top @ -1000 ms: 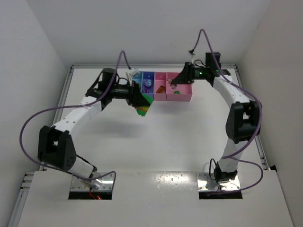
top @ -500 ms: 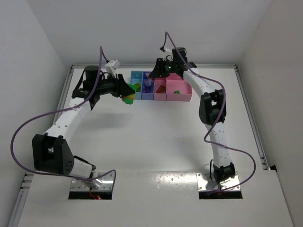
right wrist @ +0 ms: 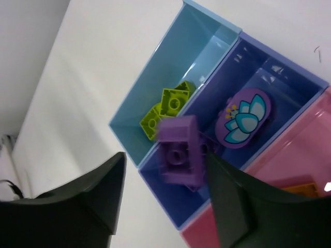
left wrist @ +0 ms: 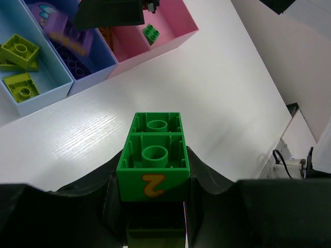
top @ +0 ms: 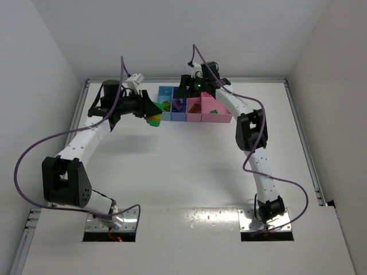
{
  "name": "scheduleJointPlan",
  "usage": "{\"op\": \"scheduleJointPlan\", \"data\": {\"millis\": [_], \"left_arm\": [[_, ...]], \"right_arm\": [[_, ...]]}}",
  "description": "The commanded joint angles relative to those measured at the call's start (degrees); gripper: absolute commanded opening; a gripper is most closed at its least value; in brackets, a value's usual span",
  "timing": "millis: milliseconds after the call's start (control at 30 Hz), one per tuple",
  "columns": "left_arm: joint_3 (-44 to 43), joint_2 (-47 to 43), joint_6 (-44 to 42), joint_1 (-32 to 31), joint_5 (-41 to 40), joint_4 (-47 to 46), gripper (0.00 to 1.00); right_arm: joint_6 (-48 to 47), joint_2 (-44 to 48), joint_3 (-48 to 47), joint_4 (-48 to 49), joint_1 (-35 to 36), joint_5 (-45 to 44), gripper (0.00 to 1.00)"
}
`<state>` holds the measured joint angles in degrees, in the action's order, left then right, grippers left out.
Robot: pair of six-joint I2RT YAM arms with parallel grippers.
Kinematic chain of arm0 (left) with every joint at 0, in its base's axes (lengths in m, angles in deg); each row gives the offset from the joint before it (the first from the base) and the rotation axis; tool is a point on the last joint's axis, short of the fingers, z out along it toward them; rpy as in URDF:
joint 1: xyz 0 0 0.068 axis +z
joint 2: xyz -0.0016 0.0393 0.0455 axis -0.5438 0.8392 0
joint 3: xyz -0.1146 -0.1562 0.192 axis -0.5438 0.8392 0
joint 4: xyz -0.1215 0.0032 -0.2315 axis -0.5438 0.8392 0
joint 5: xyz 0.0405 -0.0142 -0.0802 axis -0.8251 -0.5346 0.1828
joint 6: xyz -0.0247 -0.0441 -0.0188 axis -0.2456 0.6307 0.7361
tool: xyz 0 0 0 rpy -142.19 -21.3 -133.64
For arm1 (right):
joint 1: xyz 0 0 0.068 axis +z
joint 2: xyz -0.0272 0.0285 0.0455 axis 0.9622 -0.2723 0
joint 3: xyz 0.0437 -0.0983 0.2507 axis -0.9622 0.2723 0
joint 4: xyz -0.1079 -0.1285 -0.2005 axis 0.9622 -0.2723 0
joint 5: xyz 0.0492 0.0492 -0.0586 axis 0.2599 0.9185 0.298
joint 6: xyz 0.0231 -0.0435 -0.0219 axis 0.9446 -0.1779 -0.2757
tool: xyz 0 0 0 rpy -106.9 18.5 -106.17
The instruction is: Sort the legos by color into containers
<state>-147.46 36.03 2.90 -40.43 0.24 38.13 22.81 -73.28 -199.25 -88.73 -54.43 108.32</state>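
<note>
My left gripper (left wrist: pixel 153 163) is shut on a clump of legos: a green brick (left wrist: pixel 153 170) with an orange "2", stacked on a yellow-green one (left wrist: pixel 155 235). It hangs over the table just left of the containers (top: pixel 221 119). My right gripper (right wrist: pixel 165 157) is open above the blue-purple bin (right wrist: pixel 258 72). A blurred purple brick (right wrist: pixel 181 150) is loose between its fingers. Lime bricks (right wrist: pixel 168 106) lie in the light blue bin (right wrist: pixel 201 41). A purple lotus piece (right wrist: pixel 243 119) lies in the blue-purple bin. A small green brick (left wrist: pixel 151 33) sits in the wide pink bin (left wrist: pixel 173 15).
An orange brick (right wrist: pixel 306 190) shows in the narrow pink bin (right wrist: pixel 295 155). The bins stand at the back of the white table (top: pixel 189 166), close to the rear wall. The right arm (top: pixel 249 129) arches over the table's right half.
My right gripper swung left from the wide pink bin to the blue-purple bin and opened, letting go of the purple brick. My left gripper carried its clump left, then held still.
</note>
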Motion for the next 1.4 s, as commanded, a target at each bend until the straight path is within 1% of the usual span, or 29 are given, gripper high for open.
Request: {"op": "scheduleJointPlan", "data": {"millis": [0, 67, 133, 167, 233, 267, 300, 333, 367, 400, 433, 467, 500, 533, 567, 600, 633, 700, 767, 800, 833, 933, 1067, 1233, 1367], "left_arm": [[-2.4, 0.5, 0.5, 0.8, 2.4, -1.3, 0.0], [-2.4, 1.2, -0.2, 0.8, 4.9, -1.3, 0.0], [-2.4, 2.4, -1.8, 0.8, 7.4, -1.3, 0.0], [-2.9, 2.4, -3.0, 0.8, 12.2, -1.3, 0.0], [-4.7, 5.0, -9.3, 0.8, 19.6, -0.2, 0.01], [-6.2, 6.2, -12.7, 0.0, 23.4, 2.8, 0.01], [-7.1, 7.3, -15.5, 0.0, 25.3, 7.5, 0.01], [-7.7, 8.4, -17.9, 0.0, 27.3, 8.5, 0.03], [-8.5, 10.6, -17.9, -0.6, 31.4, 9.2, 0.03], [-8.5, 11.5, -17.9, -0.6, 33.2, 9.3, 0.05], [-9.1, 12.3, -17.9, -1.6, 34.6, 9.9, 0.06], [-9.1, 12.3, -18.4, -3.0, 35.8, 9.9, 0.06], [-9.7, 13.0, -18.5, -3.7, 36.3, 10.7, 0.08], [-9.7, 13.0, -19.1, -4.5, 36.9, 10.8, 0.08], [-9.7, 13.0, -19.2, -5.9, 37.5, 10.8, 0.09], [-9.7, 13.7, -19.2, -6.5, 38.1, 10.8, 0.09], [-9.7, 13.7, -19.2, -7.1, 38.8, 11.3, 0.09], [-11.0, 14.4, -18.6, -8.2, 39.9, 11.3, 0.1], [-11.5, 14.4, -18.6, -9.6, 39.9, 11.3, 0.1], [-12.0, 14.4, -18.6, -9.7, 40.5, 11.3, 0.1], [-12.1, 14.4, -18.6, -9.7, 40.5, 11.3, 0.1], [-12.6, 14.4, -18.1, -10.7, 41.0, 11.3, 0.1], [-13.1, 13.9, -18.1, -11.3, 41.0, 11.3, 0.1], [-13.1, 13.4, -18.1, -12.4, 41.0, 11.3, 0.1], [-13.6, 13.4, -18.1, -13.4, 41.0, 11.3, 0.1]], "right_arm": [[0.1, -0.3, -3.0, 0.4, 0.4, -0.1, 0.76], [0.1, 0.5, -3.0, 0.4, 0.4, -0.1, 0.83], [-0.5, 2.3, -3.0, -0.8, -0.3, -0.1, 0.84], [-1.0, 3.3, -2.3, -0.8, -1.1, 1.0, 0.84], [-1.0, 5.8, -0.2, -0.3, -2.7, 7.9, 0.84], [-1.5, 8.9, 1.0, -0.3, -4.8, 11.2, 0.84], [-1.5, 10.8, 4.3, 1.2, -5.9, 18.3, 0.84], [-1.5, 12.7, 6.2, 1.8, -7.0, 22.0, 0.84], [-2.2, 14.7, 8.4, 2.5, -9.0, 29.0, 0.84], [-2.2, 18.3, 12.3, 2.5, -9.9, 32.1, 0.84], [-2.8, 20.0, 14.1, 2.5, -10.6, 34.9, 0.84], [-2.9, 21.6, 15.9, 2.0, -11.2, 39.5, 0.84], [-4.2, 23.2, 19.1, 1.3, -11.8, 41.1, 0.83], [-5.0, 26.8, 21.0, -0.1, -12.3, 42.3, 0.83], [-5.7, 28.8, 25.2, -0.1, -12.3, 43.7, 0.83], [-6.9, 30.8, 27.4, 0.7, -12.3, 43.7, 0.83], [-7.5, 34.8, 31.7, 1.2, -11.8, 44.2, 0.83], [-10.9, 38.2, 35.3, 0.4, -10.9, 43.7, 0.83], [-15.6, 41.1, 38.1, -5.4, -9.3, 42.3, 0.82], [-25.0, 41.1, 38.1, -10.2, -8.1, 41.6, 0.82], [-31.5, 41.1, 36.0, -23.2, -7.4, 39.3, 0.82], [-51.9, 40.2, 33.6, -42.4, -4.0, 35.7, 0.82], [-56.1, 42.3, 36.1, -44.9, -2.3, 34.1, 0.81], [-56.1, 42.3, 36.7, -44.9, -1.2, 33.5, 0.79], [-55.6, 41.7, 34.5, -44.1, -0.7, 33.5, 0.79]]}}
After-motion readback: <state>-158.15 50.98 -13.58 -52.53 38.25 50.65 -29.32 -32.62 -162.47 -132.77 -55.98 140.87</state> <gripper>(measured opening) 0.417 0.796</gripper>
